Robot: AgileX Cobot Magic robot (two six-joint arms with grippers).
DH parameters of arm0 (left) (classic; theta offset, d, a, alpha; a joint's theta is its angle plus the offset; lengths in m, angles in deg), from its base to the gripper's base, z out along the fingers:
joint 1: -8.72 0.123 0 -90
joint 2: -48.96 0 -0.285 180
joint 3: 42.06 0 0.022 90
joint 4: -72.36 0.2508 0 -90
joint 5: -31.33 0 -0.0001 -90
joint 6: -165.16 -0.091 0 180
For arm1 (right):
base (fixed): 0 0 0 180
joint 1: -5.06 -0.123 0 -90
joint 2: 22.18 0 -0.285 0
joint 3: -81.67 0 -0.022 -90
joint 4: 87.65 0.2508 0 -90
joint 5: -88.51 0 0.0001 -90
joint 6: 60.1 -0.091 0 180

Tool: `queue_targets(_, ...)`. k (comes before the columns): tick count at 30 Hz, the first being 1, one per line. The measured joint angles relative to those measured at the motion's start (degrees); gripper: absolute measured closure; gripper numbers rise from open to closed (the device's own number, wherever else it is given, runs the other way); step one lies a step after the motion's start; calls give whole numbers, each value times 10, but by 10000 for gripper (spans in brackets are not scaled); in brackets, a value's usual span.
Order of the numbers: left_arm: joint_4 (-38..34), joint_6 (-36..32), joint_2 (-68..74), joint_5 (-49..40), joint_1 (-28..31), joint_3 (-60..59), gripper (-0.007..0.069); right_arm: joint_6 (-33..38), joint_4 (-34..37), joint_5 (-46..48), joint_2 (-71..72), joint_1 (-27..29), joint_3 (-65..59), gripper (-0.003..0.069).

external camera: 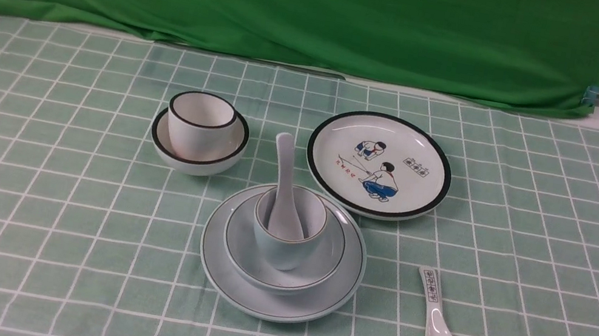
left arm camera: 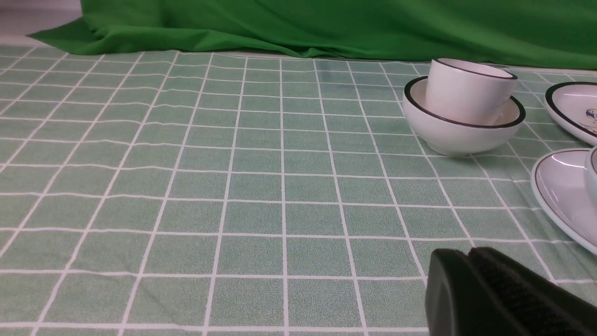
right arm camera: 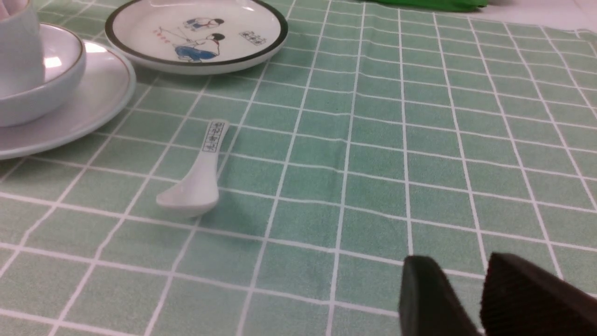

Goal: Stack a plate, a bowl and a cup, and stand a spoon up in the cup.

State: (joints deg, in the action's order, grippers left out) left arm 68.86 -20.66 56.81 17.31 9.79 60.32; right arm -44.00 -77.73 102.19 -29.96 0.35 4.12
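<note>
The plate [external camera: 230, 279] sat mid-worktop [external camera: 27, 175], bearing the bowl [external camera: 319, 264], cup [external camera: 273, 249] and upright spoon [external camera: 284, 190]. The left gripper [left arm camera: 471, 280] was closed and empty; the right gripper [right arm camera: 466, 289] was slightly open and empty.

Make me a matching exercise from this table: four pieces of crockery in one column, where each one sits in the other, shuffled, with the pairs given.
Things:
1. plain glossy white ceramic spoon
2. white spoon with printed marks on its handle
3. white cup with a black rim
4. black-rimmed plate with cartoon children

Places:
A. inside the black-rimmed white bowl
B. flat on the cloth, beyond the stack and to its right, nothing on it
C. standing in the pale blue-green cup
D. lying alone on the checked cloth, right of the stack

Pairs: 1-C, 2-D, 3-A, 4-B
</note>
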Motion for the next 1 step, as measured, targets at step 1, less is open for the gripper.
queue_targets(1,0,0,0,0,0,0,613,0,0,0,0,0,0,425)
